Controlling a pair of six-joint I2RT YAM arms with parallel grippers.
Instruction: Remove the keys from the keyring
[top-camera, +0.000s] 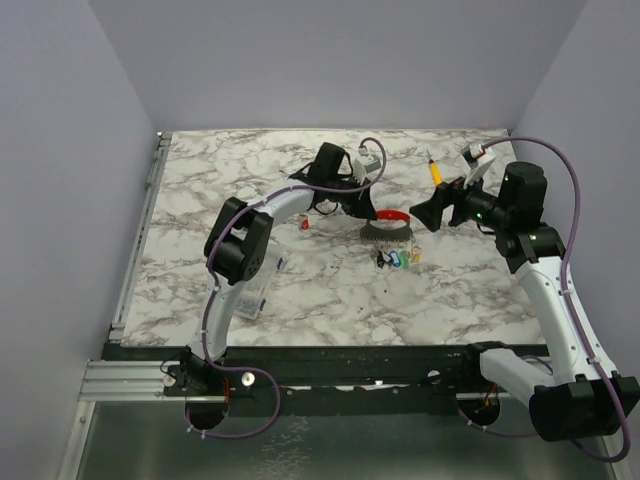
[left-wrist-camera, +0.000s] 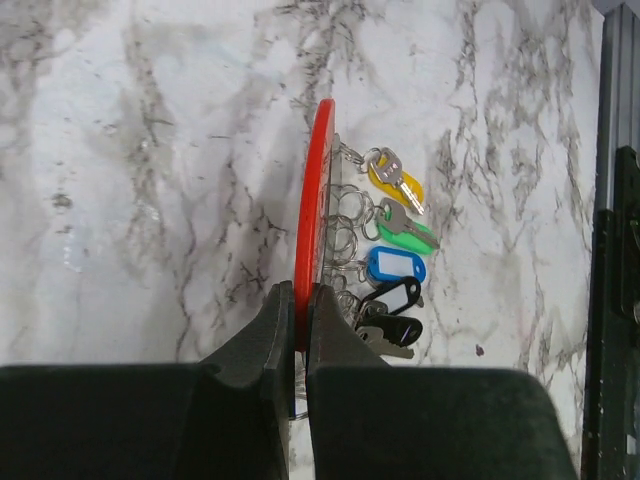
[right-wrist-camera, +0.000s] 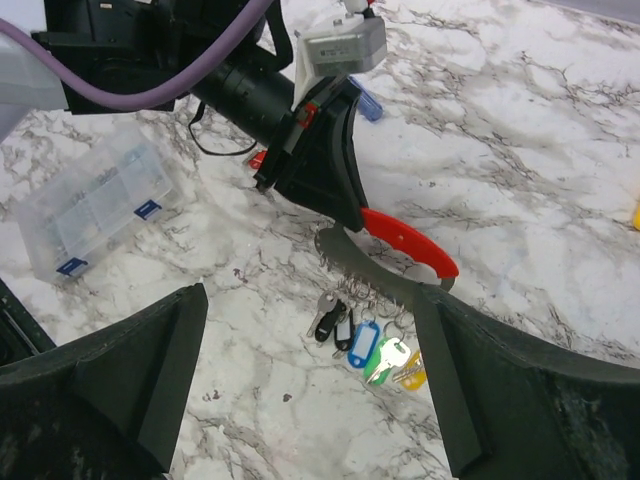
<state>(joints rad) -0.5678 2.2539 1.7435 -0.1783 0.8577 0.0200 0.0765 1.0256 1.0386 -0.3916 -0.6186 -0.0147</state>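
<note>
The keyring (top-camera: 394, 215) is a red curved loop with a grey strip (right-wrist-camera: 365, 272) along its base. It sits near the middle of the marble surface (top-camera: 330, 300). The left tool (left-wrist-camera: 300, 305) is clamped tight on the red band at one end, one finger on each face. Small metal rings (left-wrist-camera: 345, 215) hang in a row from the strip, some carrying a key. The keys (left-wrist-camera: 395, 260) lie fanned on the surface just beside the loop, with yellow, green, blue and black heads. The blue and one black head are tags with a pale window; any writing there is too small to read.

The left arm (top-camera: 240, 245) rises from its base at the near edge to a raised elbow on the left. Its forearm then slants right towards the centre, with the wrist tipped down onto the keyring. The right arm (top-camera: 555, 300) climbs along the right side and its wrist turns left. The right tool (top-camera: 425, 212) has its jaws spread wide and grips nothing. It hovers near the free end of the loop, pointing at it, and the keys show between its fingers (right-wrist-camera: 530, 380) in the right wrist view.

A clear compartment box (top-camera: 255, 290) lies on the near left, partly under the left arm. Its small blue labels cannot be read. A yellow-handled implement (top-camera: 434, 170) lies farther back on the right.
</note>
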